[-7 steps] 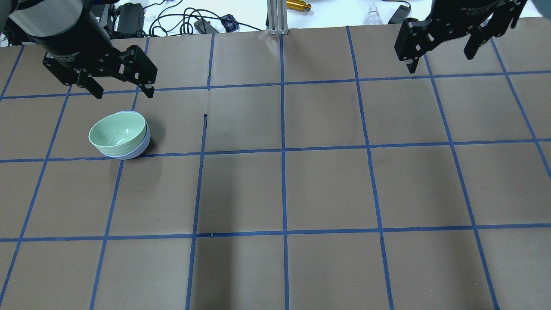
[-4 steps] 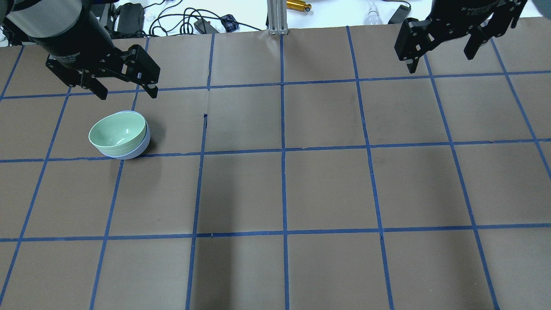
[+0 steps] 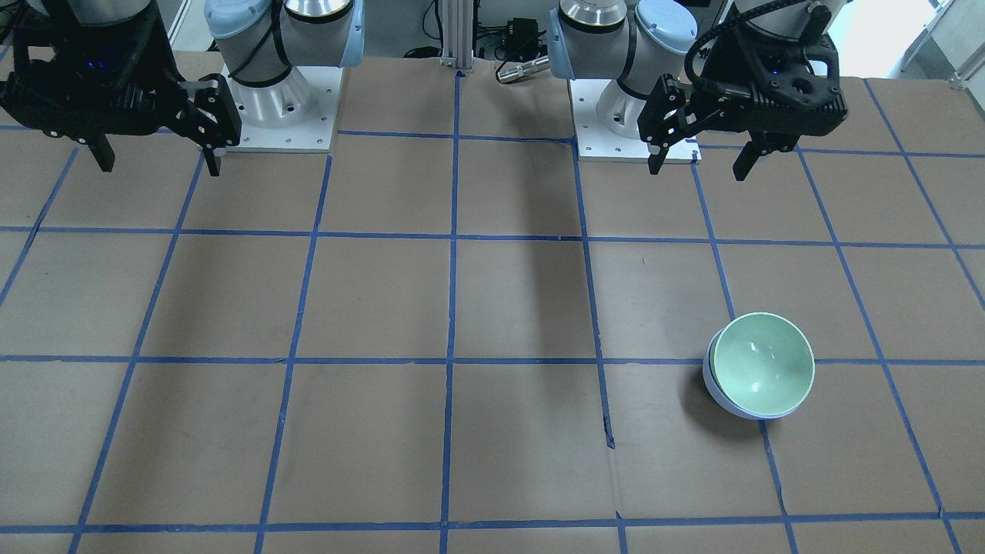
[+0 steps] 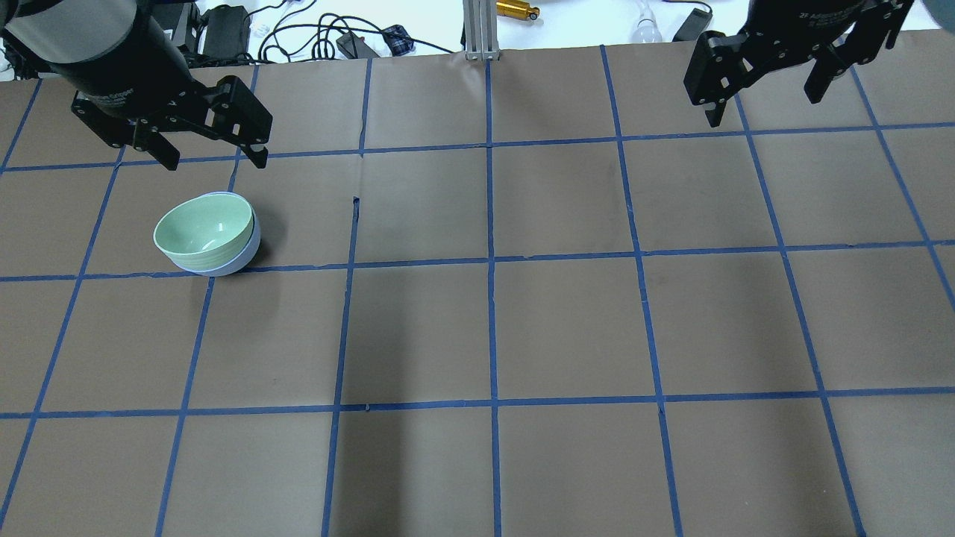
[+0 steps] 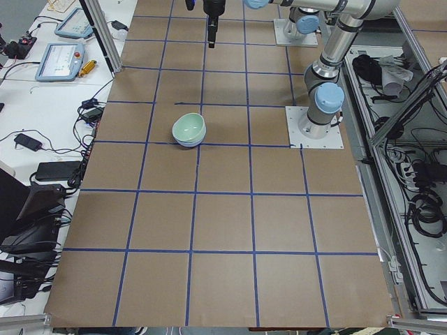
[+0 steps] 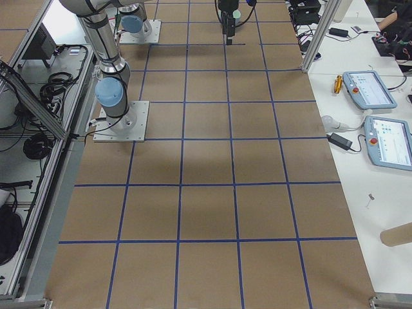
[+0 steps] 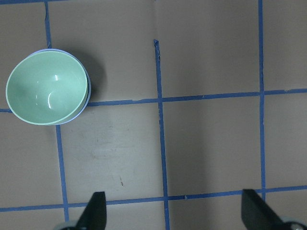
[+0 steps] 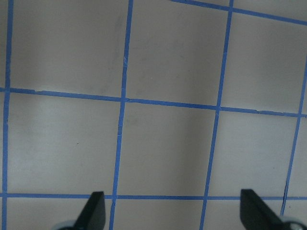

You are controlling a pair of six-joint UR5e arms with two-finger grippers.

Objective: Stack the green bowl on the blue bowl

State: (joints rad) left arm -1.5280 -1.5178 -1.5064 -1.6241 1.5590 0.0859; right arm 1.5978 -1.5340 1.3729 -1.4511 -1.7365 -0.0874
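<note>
1. Front-facing view: the glossy pale mint-green round bowl [image 3: 762,362] sits nested in the glossy light blue round bowl [image 3: 709,383], of which only a thin edge shows.
2. Overhead view: the stack stands on the robot's left side. The left gripper [image 4: 215,162] hangs high, clear of the stack, jaws wide apart. The right gripper [image 4: 765,110], also spread, hangs far right, with its arm cut off.
3. Left wrist view: only the jaw tips show.

Hiding most of the blue bowl [image 4: 249,256] under the green bowl [image 4: 203,227], baring a 4 o'clock sliver; cropping both left gripper [image 7: 172,192] jaws at 6 o'clock.
</note>
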